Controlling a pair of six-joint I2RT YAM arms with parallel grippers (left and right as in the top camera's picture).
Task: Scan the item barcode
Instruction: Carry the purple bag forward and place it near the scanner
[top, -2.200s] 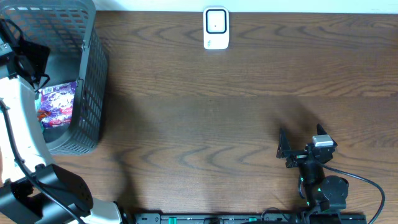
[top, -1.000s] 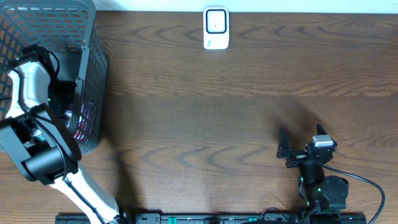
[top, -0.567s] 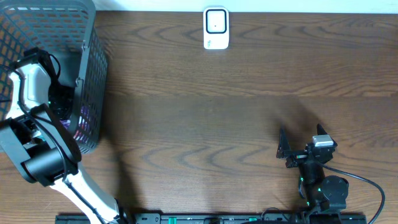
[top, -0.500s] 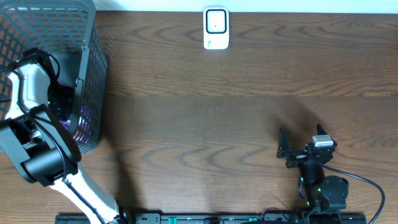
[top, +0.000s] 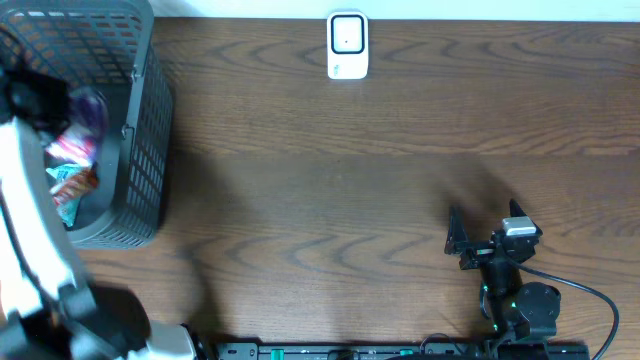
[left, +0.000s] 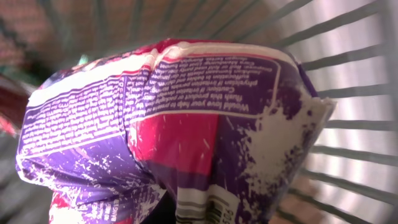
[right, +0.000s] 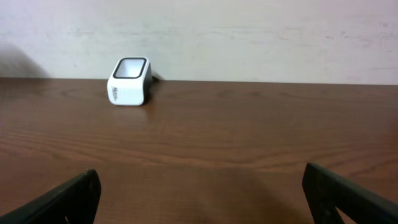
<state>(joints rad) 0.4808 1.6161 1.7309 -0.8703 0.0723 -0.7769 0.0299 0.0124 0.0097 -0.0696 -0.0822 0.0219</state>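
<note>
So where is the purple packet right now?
The purple packet fills the left wrist view; it is inside the grey basket, which stands at the table's left edge in the overhead view, above other packets.

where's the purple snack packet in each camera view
overhead: purple snack packet, blurred, far left, within the grey basket's outline.
left wrist: fills most of the frame, basket wires behind.
right wrist: not in it.
shared landmark: the grey basket, overhead and left wrist only.
</note>
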